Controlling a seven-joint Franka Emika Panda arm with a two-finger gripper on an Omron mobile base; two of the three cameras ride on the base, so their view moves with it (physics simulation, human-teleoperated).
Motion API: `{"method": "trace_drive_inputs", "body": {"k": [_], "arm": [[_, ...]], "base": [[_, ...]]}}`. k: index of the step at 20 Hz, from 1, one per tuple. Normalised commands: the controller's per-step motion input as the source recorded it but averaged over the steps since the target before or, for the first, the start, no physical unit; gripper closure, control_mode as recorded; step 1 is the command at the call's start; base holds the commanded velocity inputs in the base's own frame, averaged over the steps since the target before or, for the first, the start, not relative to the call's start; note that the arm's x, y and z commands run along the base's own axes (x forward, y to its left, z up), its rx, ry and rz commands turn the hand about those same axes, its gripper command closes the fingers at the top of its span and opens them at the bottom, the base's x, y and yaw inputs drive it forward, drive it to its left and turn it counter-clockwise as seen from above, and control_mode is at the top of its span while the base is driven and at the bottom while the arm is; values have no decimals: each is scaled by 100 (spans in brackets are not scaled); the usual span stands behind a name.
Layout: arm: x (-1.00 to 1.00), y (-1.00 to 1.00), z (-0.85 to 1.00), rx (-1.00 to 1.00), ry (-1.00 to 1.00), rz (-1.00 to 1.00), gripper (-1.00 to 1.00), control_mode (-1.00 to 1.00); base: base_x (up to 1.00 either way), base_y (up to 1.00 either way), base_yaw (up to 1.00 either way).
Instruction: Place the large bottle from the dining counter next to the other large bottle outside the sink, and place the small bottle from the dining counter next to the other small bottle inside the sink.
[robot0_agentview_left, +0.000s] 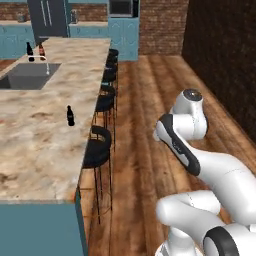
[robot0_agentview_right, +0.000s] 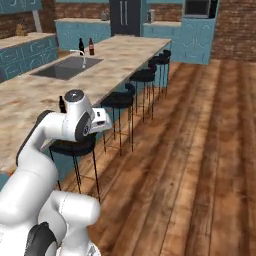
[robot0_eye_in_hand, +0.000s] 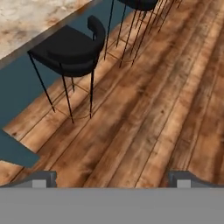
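**Approach stage: the arm is folded beside the dining counter, with nothing yet picked up.**

The dining counter (robot0_agentview_left: 45, 145), a long marbled top on a teal base, runs past a row of black stools (robot0_agentview_left: 97, 150) over a plank wood floor (robot0_agentview_right: 200, 165), with brick walls and teal cabinets (robot0_agentview_left: 122, 30) beyond. The sink (robot0_agentview_left: 27, 76) is recessed near the far end; behind it stand 2 bottles, 1 black bottle (robot0_agentview_left: 30, 51) and a large bottle (robot0_agentview_left: 42, 50), reddish-brown. 1 short black bottle, judged the small bottle (robot0_agentview_left: 70, 115), stands alone near the counter's stool-side edge. The gripper (robot0_eye_in_hand: 113, 177) points at the floor, jaws wide apart and empty. The next move likely calls for reaching over the stools to that bottle.
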Motion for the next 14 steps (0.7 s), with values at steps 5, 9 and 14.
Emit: {"method": "trace_drive_inputs", "body": {"k": [5, 9, 14], "arm": [[0, 0, 0, 0, 0, 0, -100, 100], [0, 0, 0, 0, 0, 0, -100, 100], [0, 0, 0, 0, 0, 0, -100, 100]], "base": [[16, -67, 72], [10, -67, 73], [20, -67, 72]]}}
